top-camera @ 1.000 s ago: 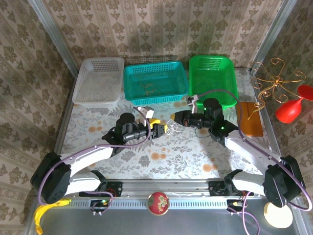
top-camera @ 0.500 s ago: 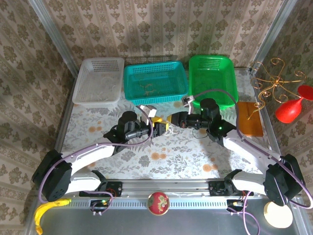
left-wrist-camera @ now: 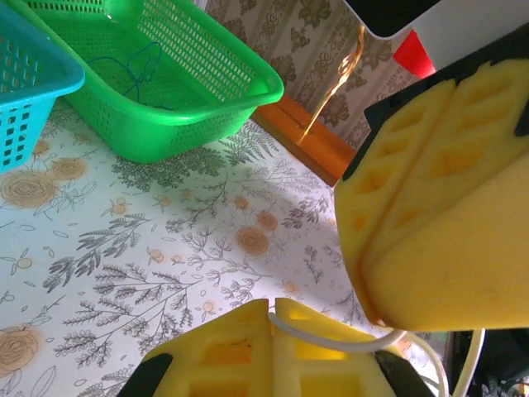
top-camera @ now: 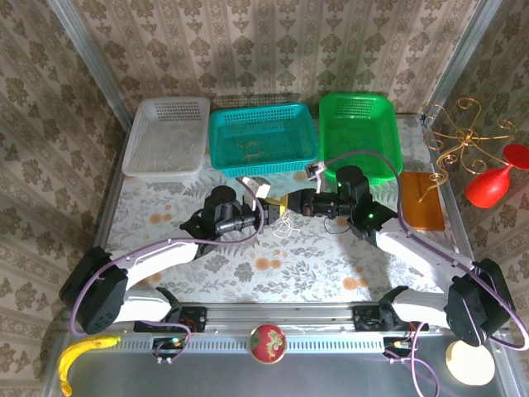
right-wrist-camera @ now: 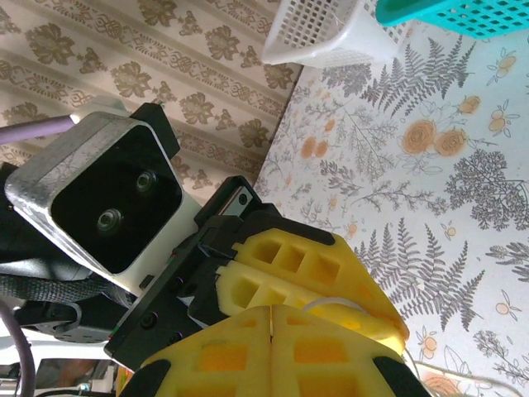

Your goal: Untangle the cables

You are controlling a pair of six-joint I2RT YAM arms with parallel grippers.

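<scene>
The left claw [top-camera: 269, 208] and the right claw [top-camera: 288, 203] are seen tip to tip over the middle of the flowered table [top-camera: 314, 256], so close together from above that the yellow pads cannot be told apart cleanly. In the left wrist view the left claw [left-wrist-camera: 271, 331] is pressed fully together, and a whitish cord [left-wrist-camera: 331, 341] is pinched in the seam between its pads. From there the cord is led off to the right, under the right claw [left-wrist-camera: 372, 248], and is cut off by the frame edge. The right claw [right-wrist-camera: 271, 331] is likewise closed pad against pad; whether anything is caught in it cannot be told, since its seam is seen only from behind. Just beyond its tips the left claw [right-wrist-camera: 372, 310] is seen, with a thin loop of the whitish cord [right-wrist-camera: 326, 303] against its pads. From above, a small pale tangle of the cord [top-camera: 285, 229] is made out just below and on the near side of both claws, but its knots are too small to read. Well beyond the claws, an orange cable [top-camera: 250, 150] lies in the teal basket [top-camera: 263, 168], and a bluish cable [left-wrist-camera: 149, 62] lies in the green basket [left-wrist-camera: 190, 116]. The contents of the white basket [top-camera: 169, 169] cannot be resolved.
</scene>
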